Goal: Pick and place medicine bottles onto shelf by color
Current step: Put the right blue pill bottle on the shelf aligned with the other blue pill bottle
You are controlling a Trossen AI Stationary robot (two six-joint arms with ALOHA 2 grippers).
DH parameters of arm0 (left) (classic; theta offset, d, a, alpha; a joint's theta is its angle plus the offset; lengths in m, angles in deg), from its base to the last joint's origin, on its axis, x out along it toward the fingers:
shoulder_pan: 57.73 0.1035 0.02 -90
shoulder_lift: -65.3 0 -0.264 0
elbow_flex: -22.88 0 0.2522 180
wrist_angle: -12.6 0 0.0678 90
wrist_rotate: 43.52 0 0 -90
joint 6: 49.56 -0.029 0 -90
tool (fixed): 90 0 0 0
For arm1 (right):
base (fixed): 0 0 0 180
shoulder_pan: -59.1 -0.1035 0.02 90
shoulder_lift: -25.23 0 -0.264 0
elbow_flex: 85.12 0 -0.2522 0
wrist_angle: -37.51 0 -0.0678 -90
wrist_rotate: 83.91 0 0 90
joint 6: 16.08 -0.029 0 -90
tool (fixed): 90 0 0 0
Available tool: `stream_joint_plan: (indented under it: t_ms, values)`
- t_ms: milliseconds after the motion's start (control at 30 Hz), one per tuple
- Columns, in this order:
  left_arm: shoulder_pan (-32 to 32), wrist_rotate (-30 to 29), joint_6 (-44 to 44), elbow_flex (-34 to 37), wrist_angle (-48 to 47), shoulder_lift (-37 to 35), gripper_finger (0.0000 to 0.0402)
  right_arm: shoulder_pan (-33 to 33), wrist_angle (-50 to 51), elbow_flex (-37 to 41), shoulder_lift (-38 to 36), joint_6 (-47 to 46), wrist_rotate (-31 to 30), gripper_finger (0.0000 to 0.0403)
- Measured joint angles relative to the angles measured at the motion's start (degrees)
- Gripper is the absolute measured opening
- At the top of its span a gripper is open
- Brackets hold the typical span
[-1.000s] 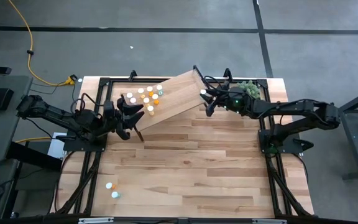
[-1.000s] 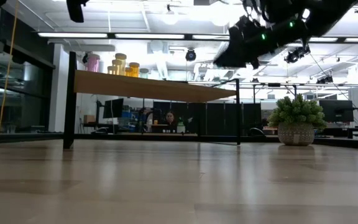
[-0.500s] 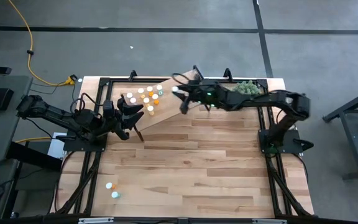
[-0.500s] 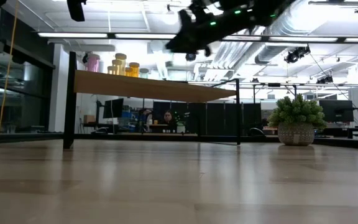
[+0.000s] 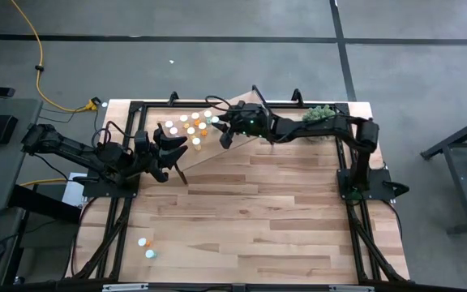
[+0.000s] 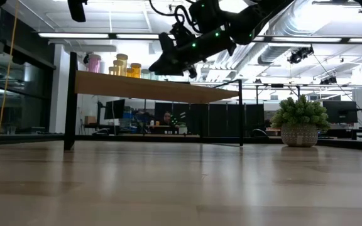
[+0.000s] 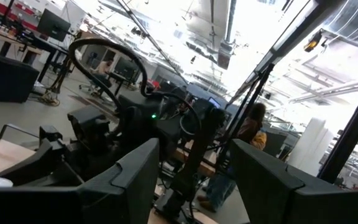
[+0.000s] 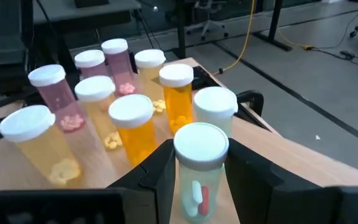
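Wood planks make up the tabletop (image 5: pixel 250 211), framed by black rails, with grey floor all around. At roughly 11 o'clock on the table stands the shelf (image 5: pixel 237 122), a light-wood plank on thin black legs, set at an angle. On its 9 o'clock end sits a cluster of medicine bottles (image 5: pixel 186 123) with white caps; the right wrist view shows pink, yellow and orange bodies among them. The right gripper (image 5: pixel 220 122) reaches across from 3 o'clock and hangs over the shelf just beside that cluster, its fingers clasped around a white-capped bottle (image 8: pixel 200 168) with a clear body and a red pill visible inside. The left gripper (image 5: pixel 169 150) waits at 9 o'clock, close to the shelf's near leg, its fingers (image 7: pixel 129 180) spread apart with nothing between them. Two more bottles (image 5: pixel 146 247) stand on the tabletop at about 7 o'clock, well apart from the shelf. A fuzzy green plant (image 6: pixel 300 122) in a pot sits at 1 o'clock, beyond the shelf's other end.
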Motion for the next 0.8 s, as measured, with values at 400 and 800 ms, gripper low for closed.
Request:
stream_joint_plan:
  t_ms: [400,800]
  values:
    - [0.0,1.6,0.0,0.0,0.0,0.0,0.0188,0.0,-2.1,0.0,0.7,0.0,0.0,0.0117]
    - [0.0,1.6,0.1,0.0,0.0,0.0,0.0188,0.0,-1.2,0.0,0.7,-0.2,0.0,0.0117]
